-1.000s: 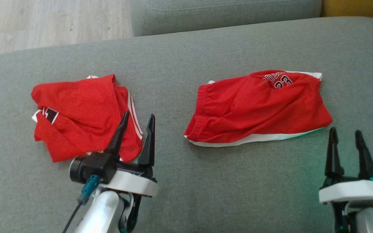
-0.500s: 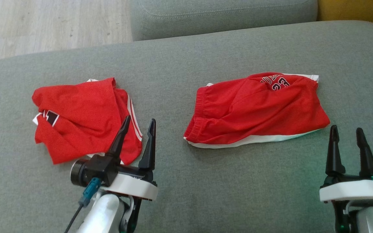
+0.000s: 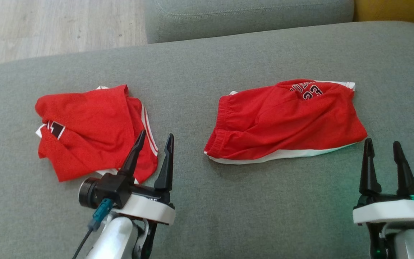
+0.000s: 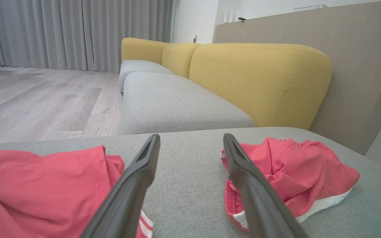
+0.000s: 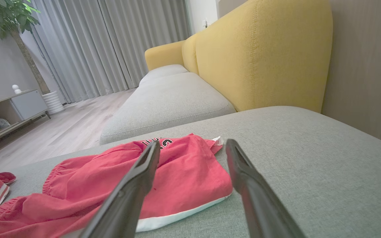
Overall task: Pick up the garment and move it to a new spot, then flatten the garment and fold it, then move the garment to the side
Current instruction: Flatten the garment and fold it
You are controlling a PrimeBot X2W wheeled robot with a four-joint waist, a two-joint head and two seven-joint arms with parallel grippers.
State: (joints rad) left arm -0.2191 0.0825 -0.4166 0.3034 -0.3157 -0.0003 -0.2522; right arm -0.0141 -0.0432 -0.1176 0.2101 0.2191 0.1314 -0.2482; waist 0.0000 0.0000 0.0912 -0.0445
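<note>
Holding both arms low over the grey cushion [image 3: 192, 208], nothing gripped. The left gripper [image 3: 156, 133] is spread wide with its tips at the near right hem of the crumpled red garment [image 3: 84, 126]. The right gripper [image 3: 382, 141] is likewise parted, just off the near right corner of the red shorts [image 3: 282, 122]. The two red pieces lie well apart, so my first worry is pinching the wrong one; I can't tell from here which is meant. Second worry: both are layered, and a shallow pinch would likely lift one ply and let the rest drag or unfold. Too deep, and the fingers snag the cushion weave. Room: a broad bare strip between the pieces and along the near side. The far-left cushion edge rounds off toward the wooden floor [image 3: 49, 25]; the yellow backrest [image 3: 397, 9] closes the far right.
</note>
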